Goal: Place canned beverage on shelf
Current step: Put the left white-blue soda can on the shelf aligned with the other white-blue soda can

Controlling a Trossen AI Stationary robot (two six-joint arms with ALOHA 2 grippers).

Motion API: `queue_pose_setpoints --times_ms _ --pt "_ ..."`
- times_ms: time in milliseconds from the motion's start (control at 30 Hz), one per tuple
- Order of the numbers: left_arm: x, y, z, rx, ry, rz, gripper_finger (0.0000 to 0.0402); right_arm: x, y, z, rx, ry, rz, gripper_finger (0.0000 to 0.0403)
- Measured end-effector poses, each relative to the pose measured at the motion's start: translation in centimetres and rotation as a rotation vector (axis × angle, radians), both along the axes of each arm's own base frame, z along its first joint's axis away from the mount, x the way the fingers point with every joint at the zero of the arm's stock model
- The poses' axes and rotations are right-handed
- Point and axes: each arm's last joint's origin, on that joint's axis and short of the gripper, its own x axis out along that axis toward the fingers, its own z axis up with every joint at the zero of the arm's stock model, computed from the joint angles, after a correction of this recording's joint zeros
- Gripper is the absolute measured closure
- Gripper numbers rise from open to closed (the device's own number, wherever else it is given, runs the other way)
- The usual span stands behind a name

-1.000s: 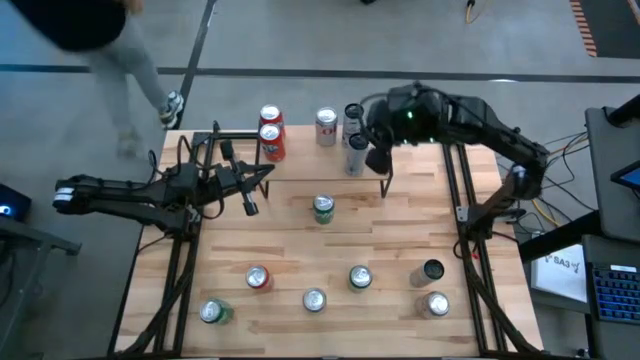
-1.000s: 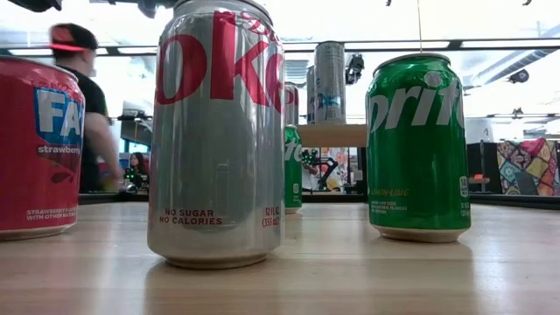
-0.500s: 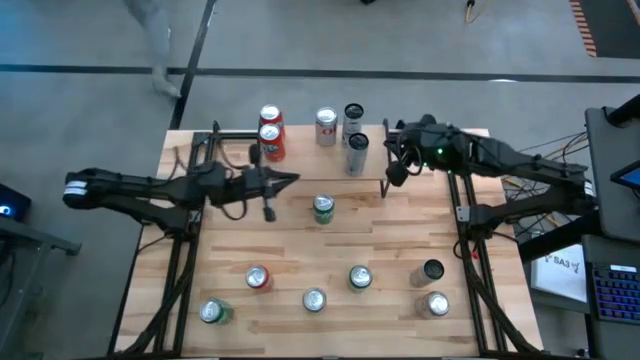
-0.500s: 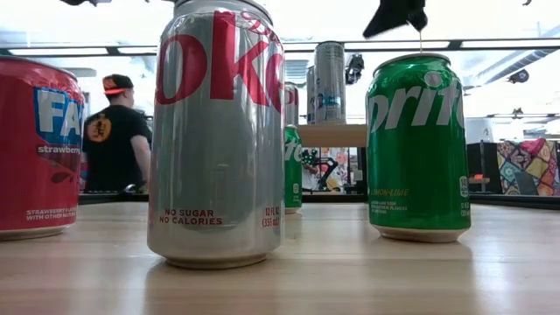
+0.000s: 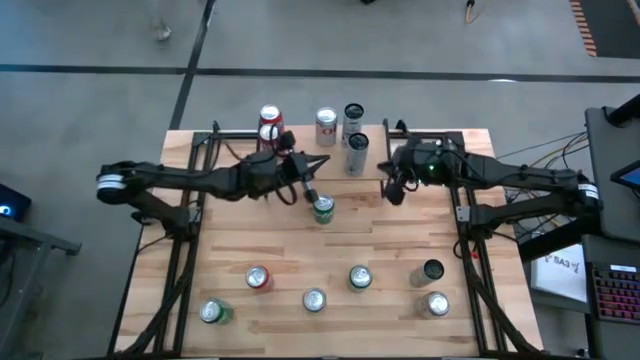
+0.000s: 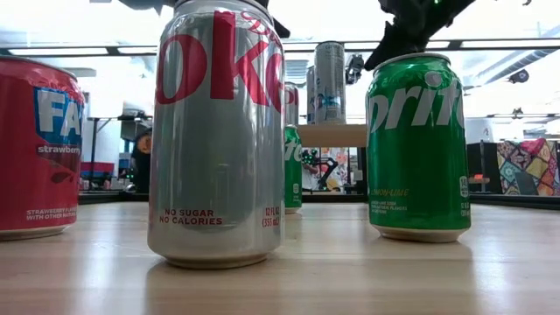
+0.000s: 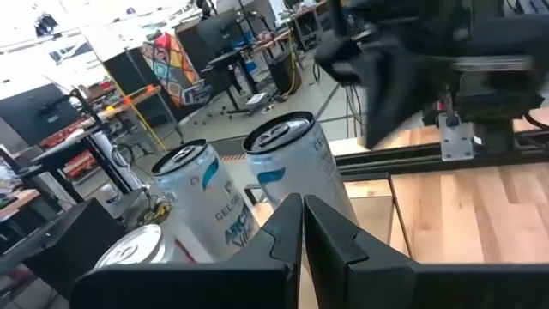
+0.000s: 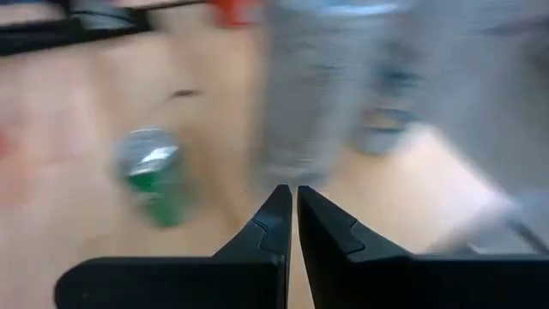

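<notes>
Left gripper [image 5: 312, 196], fingers pressed together, hangs above a green aluminium can [image 5: 322, 209]; right gripper [image 5: 393, 188] likewise, beside the light-wood shelf [image 5: 300, 128].

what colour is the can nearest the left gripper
Green, with a silver top: the can just below the left gripper. The high view shows it best.

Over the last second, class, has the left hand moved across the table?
Yes. In the high view the left hand has travelled rightward from beside the red cans to the green can.
</notes>
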Motion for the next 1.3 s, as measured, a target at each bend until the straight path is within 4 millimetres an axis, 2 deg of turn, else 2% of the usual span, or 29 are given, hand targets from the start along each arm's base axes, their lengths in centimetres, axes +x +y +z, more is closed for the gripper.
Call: queue_pose_setpoints --times_ms 100,200,400,767,867,1033,1300 --pt "0.4 0.4 -0.6 0.013 0.035 -0.082 0.0402 0.1 0.4 -0.5 0.015 -0.116 0.180 0.0390" --pt "0.6 0.5 -1.1 0.033 0.061 -0.153 0.0402 -0.2 0.5 -0.6 -0.027 -0.212 0.264 0.0390" --pt "0.8 1.4 -1.3 0.054 0.047 -0.134 0.0402 -0.8 -0.6 -0.2 -0.072 -0.277 0.201 0.0390" --pt "1.4 3.4 -2.0 -0.078 -0.051 -0.066 0.0402 1.0 -3.3 -1.4 -0.072 -0.284 0.104 0.0390" --pt "2.1 3.6 -2.4 -0.083 -0.098 -0.068 0.0402 1.6 -3.7 -2.0 -0.064 -0.268 0.097 0.0390" --pt "2.6 3.7 -3.3 -0.088 -0.079 -0.067 0.0402 2.2 -3.9 -2.7 -0.032 -0.243 0.088 0.0390" --pt "2.9 3.9 -3.7 -0.088 -0.076 -0.061 0.0402 2.2 -3.9 -2.9 -0.026 -0.235 0.083 0.0390"
